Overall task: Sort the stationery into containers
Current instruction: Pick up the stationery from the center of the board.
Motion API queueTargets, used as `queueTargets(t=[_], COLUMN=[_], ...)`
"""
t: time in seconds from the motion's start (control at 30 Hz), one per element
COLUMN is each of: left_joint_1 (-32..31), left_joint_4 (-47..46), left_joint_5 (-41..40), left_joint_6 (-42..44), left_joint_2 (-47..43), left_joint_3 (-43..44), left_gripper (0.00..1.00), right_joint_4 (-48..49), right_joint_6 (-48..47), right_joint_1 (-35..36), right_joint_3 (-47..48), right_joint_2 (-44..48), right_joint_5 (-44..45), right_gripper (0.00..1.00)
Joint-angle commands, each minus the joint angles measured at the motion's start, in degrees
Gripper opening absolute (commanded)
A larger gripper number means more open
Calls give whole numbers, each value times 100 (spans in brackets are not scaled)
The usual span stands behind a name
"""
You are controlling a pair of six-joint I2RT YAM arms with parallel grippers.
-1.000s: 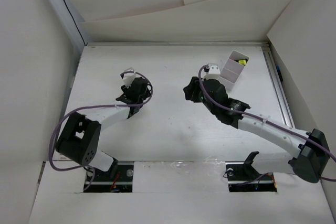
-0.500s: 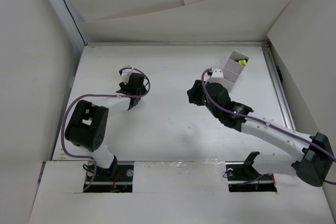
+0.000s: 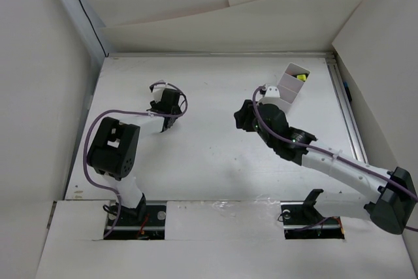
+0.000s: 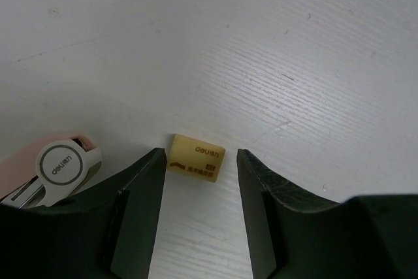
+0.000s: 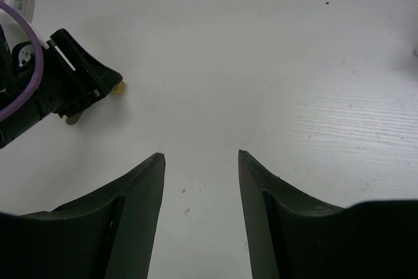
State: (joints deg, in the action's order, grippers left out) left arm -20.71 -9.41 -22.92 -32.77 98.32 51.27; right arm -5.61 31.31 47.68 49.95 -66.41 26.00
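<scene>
Left tool (image 4: pixel 199 176) hovers over the table (image 4: pixel 274 44), jaws spread, a yellow eraser (image 4: pixel 196 159) lying just ahead between the tips, touching neither. A pink-and-white item (image 4: pixel 62 164) sits just left. Right tool (image 5: pixel 201 161) is spread too, gripping nothing. The tray (image 3: pixel 285 89) stands far right, a yellow marker (image 3: pixel 300 77) in its far compartment.

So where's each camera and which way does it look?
Top external: high behind the arms, looking down at the table; both arms show.
Left wrist: on the left arm, looking down at a yellow eraser between the left fingers.
Right wrist: on the right arm, looking across the table past the right fingers.
Shared: top and right wrist both show the left gripper.
</scene>
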Motion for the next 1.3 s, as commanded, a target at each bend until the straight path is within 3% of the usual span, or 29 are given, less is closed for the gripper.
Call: queueTargets(t=[0.0, 0.37, 0.6, 0.73, 0.83, 0.93, 1.07, 1.2, 1.27], left_joint_1=[23, 23, 23, 23, -283, -459, -950, -1400, -1567], left_joint_4=[105, 229, 80, -95, -254, -438, -641, -580, -580], left_joint_5=[-55, 155, 410, 779, 780, 1366, 1457, 1606, 1658], left_joint_6=[78, 131, 184, 184, 70, 0, -1, -1, 61], left_joint_2=[107, 301, 301, -5, -208, -331, -384, -183, 28], left_joint_3=[322, 446, 376, 157, 103, 164, 532, 1242, 1534], left_gripper=[44, 40, 13, 8, 6, 4, 4, 4, 4], right_joint_4=[183, 183, 235, 183, 112, 112, 112, 112, 112], right_joint_6=[-28, -28, -28, 41, 217, 358, 525, 648, 709], right_joint_1=[-48, -101, -101, -154, -154, -154, -154, -154, -154], right_joint_3=[-3, -56, -109, -161, -240, -407, -618, -750, -812], right_joint_2=[181, 339, 400, 471, 743, 1068, 1508, 1807, 1982], right_joint_5=[125, 125, 125, 397, 720, 1134, 1503, 1900, 1952], right_gripper=[55, 56, 56, 56, 62, 65, 76, 100, 100])
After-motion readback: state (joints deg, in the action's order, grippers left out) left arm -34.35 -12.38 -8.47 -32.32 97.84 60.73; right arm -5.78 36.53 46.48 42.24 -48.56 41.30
